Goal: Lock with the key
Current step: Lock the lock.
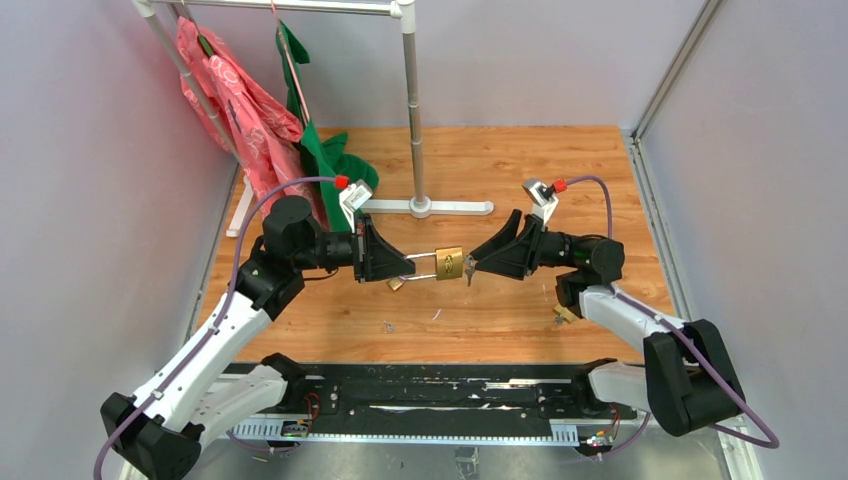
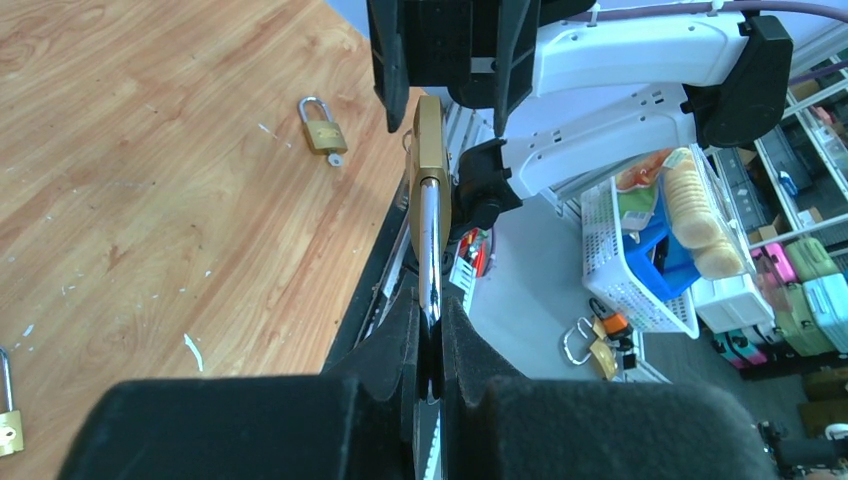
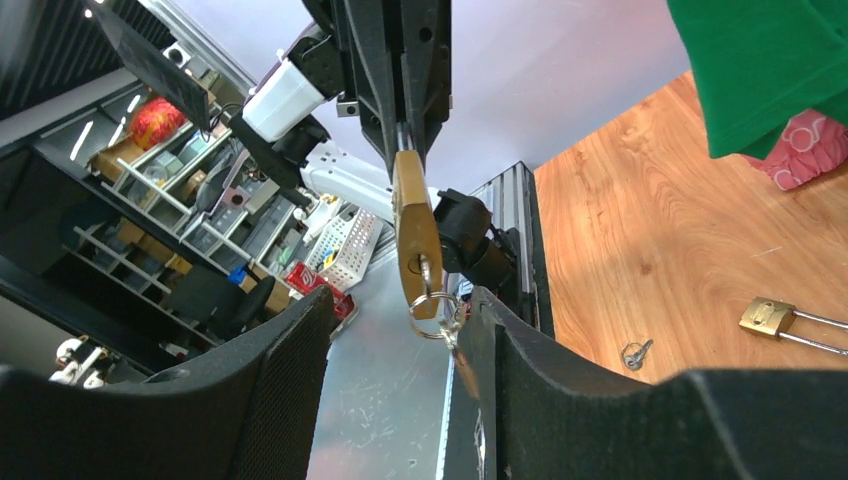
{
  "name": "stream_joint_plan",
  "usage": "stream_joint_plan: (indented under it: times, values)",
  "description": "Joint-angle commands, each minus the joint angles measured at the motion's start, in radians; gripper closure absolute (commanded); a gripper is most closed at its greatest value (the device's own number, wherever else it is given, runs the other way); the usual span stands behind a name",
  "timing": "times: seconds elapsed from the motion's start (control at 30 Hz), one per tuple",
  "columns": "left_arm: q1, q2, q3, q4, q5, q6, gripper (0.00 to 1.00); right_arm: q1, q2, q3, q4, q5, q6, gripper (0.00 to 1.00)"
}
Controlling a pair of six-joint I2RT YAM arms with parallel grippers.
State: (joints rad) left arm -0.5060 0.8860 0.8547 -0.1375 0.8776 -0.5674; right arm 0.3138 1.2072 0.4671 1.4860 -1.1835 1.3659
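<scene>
Padlock [image 1: 449,263] shackle clamped in left jaws; right jaws gape around its key [image 1: 468,267].

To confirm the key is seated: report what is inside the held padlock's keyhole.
A key sits in the keyhole of the padlock, with its ring hanging below. The blade is hidden inside the brass body, so how deep it goes cannot be seen.

Spread right fingers [image 3: 270,400] flank brass padlock [image 3: 415,235], key ring [image 3: 432,318] dangling.

Wooden table [image 1: 520,170]: spare padlock [image 1: 396,284], second padlock [image 1: 565,315], possibly key [image 1: 388,326], rack foot [image 1: 421,207].
</scene>
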Motion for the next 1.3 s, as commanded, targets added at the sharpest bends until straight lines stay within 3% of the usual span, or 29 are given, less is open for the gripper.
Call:
stream_joint_plan:
  times: [0.0, 0.2, 0.4, 0.47, 0.57, 0.6, 0.73, 0.93, 1.27]
  values:
    - [0.007, -0.011, 0.043, 0.057, 0.037, 0.004, 1.0, 0.014, -0.021, 0.027, 0.102, -0.056, 0.01, 0.46]
    - [0.007, -0.018, 0.04, 0.06, 0.035, -0.005, 1.0, 0.041, -0.001, 0.045, 0.104, -0.044, 0.008, 0.59]
    - [0.007, -0.02, 0.033, 0.062, 0.04, -0.008, 1.0, 0.071, 0.02, 0.056, 0.105, -0.021, -0.005, 0.61]
    - [0.008, -0.023, 0.035, 0.061, 0.039, -0.006, 1.0, 0.079, 0.028, 0.057, 0.105, -0.018, -0.006, 0.67]
    - [0.007, -0.027, 0.035, 0.059, 0.037, -0.005, 1.0, 0.079, 0.041, 0.056, 0.101, -0.021, -0.012, 0.68]
    - [0.007, -0.028, 0.035, 0.059, 0.038, -0.004, 1.0, 0.079, 0.047, 0.056, 0.104, -0.02, -0.01, 0.7]
    - [0.007, -0.032, 0.036, 0.049, 0.038, 0.0, 1.0, 0.079, 0.059, 0.049, 0.106, 0.005, -0.011, 1.0]
    - [0.007, -0.044, 0.047, -0.013, 0.011, 0.04, 1.0, 0.046, 0.047, 0.005, 0.097, 0.068, -0.026, 1.0]
    - [0.099, -0.063, 0.047, -0.133, -0.024, 0.089, 1.0, -0.178, -0.1, -0.157, -0.051, 0.072, -0.072, 1.0]
